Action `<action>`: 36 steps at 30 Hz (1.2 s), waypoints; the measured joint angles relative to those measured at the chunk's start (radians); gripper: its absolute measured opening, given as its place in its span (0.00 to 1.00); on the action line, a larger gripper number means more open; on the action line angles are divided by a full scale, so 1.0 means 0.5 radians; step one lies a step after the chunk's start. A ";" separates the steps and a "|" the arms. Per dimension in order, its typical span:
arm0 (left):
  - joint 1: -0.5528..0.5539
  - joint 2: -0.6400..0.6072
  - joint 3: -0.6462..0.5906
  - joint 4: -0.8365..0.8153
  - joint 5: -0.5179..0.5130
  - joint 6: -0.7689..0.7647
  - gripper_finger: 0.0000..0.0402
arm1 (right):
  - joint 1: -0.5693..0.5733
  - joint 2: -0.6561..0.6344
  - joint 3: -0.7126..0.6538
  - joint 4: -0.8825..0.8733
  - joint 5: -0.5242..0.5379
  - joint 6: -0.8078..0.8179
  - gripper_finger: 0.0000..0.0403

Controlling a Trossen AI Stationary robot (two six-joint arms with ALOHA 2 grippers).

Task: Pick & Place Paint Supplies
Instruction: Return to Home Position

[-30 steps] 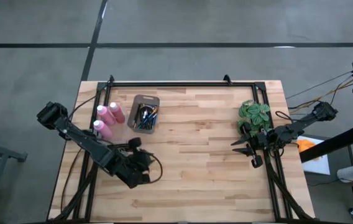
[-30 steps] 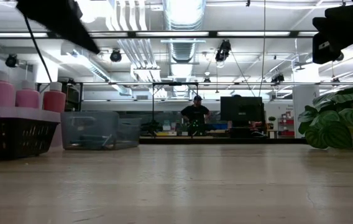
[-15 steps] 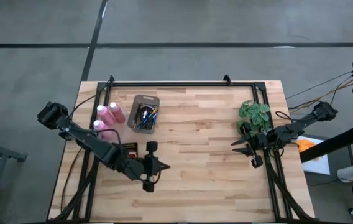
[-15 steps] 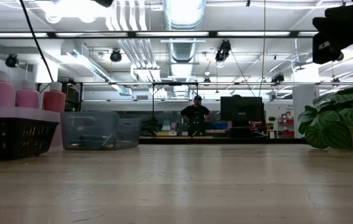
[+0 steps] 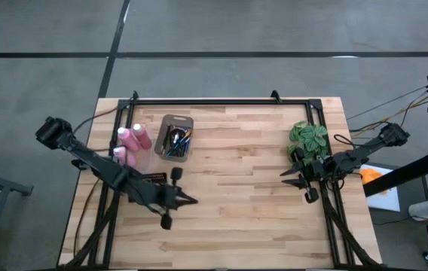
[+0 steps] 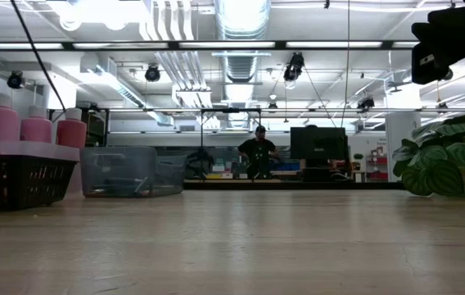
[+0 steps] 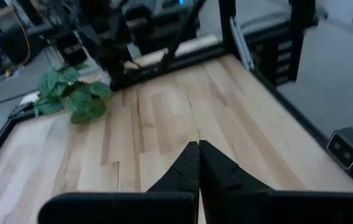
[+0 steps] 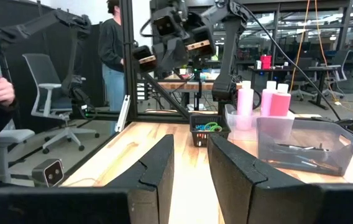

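dark left pincer [image 5: 192, 200] closed over table [image 5: 236, 226]; right pincer [image 5: 285, 178] parted

Three pink bottles [image 6: 36, 129] far left, black basket [image 6: 15, 182], clear bin [image 6: 130, 170], plant [image 6: 445, 164] right

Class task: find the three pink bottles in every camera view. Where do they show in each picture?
High view: the pink bottles stand on the table's left part, just left of the clear bin.
Low view: far left, left of the clear bin.
Left wrist view: not in it.
Right wrist view: right of centre, behind the clear bin.
Shared landmark: the clear bin.
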 joint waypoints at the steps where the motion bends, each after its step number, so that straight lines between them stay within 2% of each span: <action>1: 0.000 -0.065 -0.077 0.072 0.002 -0.001 0.00 | 0.000 -0.001 0.000 -0.001 0.000 0.000 0.24; 6: -0.013 -0.456 -0.498 0.273 0.000 -0.112 0.00 | 0.000 0.000 0.000 -0.001 0.000 0.000 0.24; 10: -0.058 -0.892 -0.797 0.337 -0.007 -0.168 0.00 | 0.000 0.000 0.000 -0.001 0.000 0.000 0.24; 13: -0.098 -1.225 -0.965 0.383 0.007 -0.157 0.00 | 0.000 0.000 0.000 -0.002 0.000 0.000 0.24; 18: -0.122 -1.700 -1.224 0.380 0.056 -0.339 0.00 | 0.000 0.000 0.000 -0.001 0.000 0.000 0.24; 24: -0.122 -2.179 -1.489 0.434 0.232 -0.067 0.00 | 0.000 0.000 0.000 0.000 0.000 0.000 0.24; 27: -0.122 -2.385 -1.602 0.442 0.364 0.105 0.00 | 0.000 0.000 0.000 -0.001 0.000 0.000 0.24; 31: -0.122 -2.614 -1.731 0.404 0.374 0.163 0.00 | 0.000 0.000 0.000 0.000 0.000 0.000 0.24; 36: -0.122 -2.578 -1.730 0.364 0.372 0.154 0.00 | 0.000 -0.001 0.000 -0.002 0.000 -0.001 0.24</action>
